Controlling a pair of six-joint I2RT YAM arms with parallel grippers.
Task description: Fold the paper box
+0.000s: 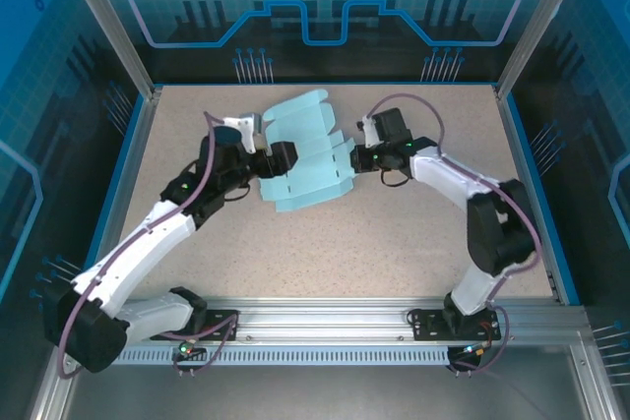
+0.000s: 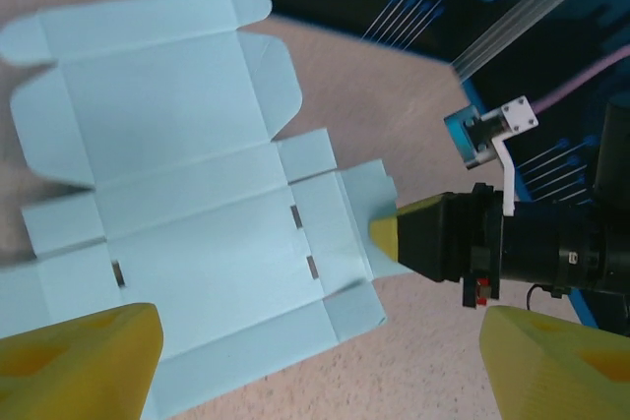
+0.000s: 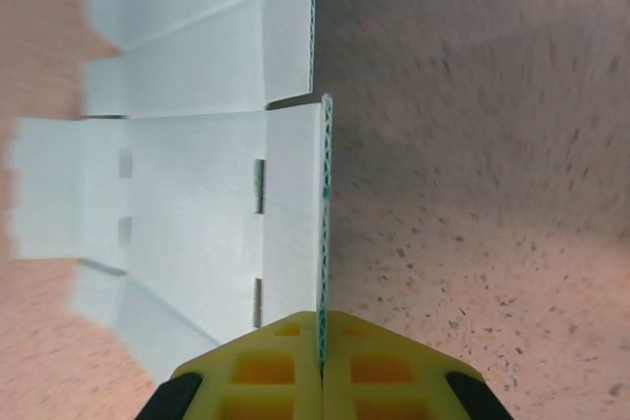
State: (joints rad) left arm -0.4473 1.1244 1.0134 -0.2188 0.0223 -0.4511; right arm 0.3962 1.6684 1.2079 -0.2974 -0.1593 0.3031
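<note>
Pinches paper box [image 3: 197, 194] flap edge in right gripper [image 3: 321, 361], fully closed; hovers left gripper [image 2: 315, 356] spread wide, empty.

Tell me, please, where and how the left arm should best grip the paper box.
Probably the long left edge panel of the paper box, opposite the flap the right gripper pinches. Come from the left, low: it lies flat, its free edge faces the open left gripper.
</note>
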